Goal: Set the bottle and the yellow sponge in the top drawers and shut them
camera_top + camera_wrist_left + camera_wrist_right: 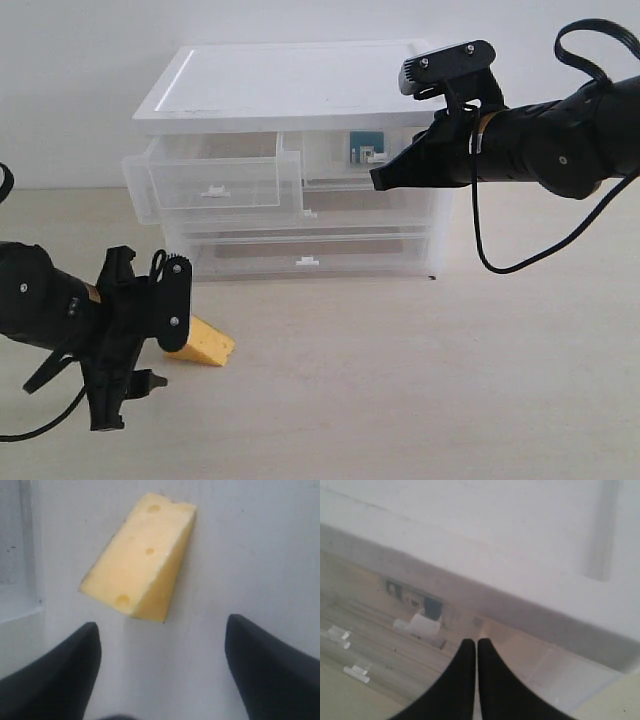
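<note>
- Left claw: released, both dark fingers spread wide, nothing between them and nothing touched; it hangs low over the table.
- Yellow sponge: lies flat on the table just ahead of the left claw's fingertips, apart from both. Its long axis runs slantwise away from the claw; its near end sits about midway between the fingers. The holed face is up.
- Hidden: in the exterior view the left claw's wrist covers one end of the sponge, so only the blunt end shows.
- Right claw: clenched, fingers pressed together, holding nothing. The tips are at the front of the right top drawer; whether they touch it cannot be told.
- Bottle: inside the right top drawer, just beyond the right claw's tips. Only its teal label shows, blurred through the translucent wall, so its axis is unclear.
- Left top drawer: stands pulled out from the cabinet, well apart from both claws.
</note>
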{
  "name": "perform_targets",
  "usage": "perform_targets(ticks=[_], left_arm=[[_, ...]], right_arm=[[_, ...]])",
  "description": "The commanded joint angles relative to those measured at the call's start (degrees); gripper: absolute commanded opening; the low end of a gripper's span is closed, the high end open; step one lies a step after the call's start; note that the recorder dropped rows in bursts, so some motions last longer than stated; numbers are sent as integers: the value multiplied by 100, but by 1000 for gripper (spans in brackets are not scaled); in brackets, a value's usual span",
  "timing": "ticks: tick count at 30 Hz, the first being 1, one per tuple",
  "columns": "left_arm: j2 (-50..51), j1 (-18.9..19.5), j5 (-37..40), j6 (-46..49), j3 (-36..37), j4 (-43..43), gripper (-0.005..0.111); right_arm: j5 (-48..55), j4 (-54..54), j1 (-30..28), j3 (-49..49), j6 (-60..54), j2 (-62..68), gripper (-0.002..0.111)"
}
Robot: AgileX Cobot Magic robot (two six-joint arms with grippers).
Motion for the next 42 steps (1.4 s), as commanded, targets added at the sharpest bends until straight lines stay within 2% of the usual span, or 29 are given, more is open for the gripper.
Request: perform_targets(ticks=[1, 10, 21, 24, 28, 32, 35, 36, 42], left_arm=[[11, -2, -177, -6, -26, 487, 65], [11, -2, -802, -6, -26, 499, 65], [11, -2, -815, -6, -26, 594, 65], [11, -2, -820, 319, -26, 1150, 64], [21, -2, -776, 335, -26, 1419, 49], [21, -2, -1038, 335, -26, 1430, 23], [21, -2, -1145, 214, -26, 1430, 7], [21, -2, -1145, 161, -26, 1430, 4], [21, -2, -1132, -23, -26, 1475, 4]], right_arm=[[-154, 33, -60, -68, -32, 20, 0], [-154, 33, -60, -68, -32, 20, 0], [-164, 33, -60, -68, -28, 20, 0], [-164, 33, -60, -68, -28, 20, 0], [-164, 33, -60, -68, -28, 20, 0], [-152, 33, -60, -68, -28, 20, 0], [-152, 33, -60, -68, -28, 20, 0], [-152, 33, -60, -68, -28, 20, 0], [-152, 33, -60, -68, -28, 20, 0]])
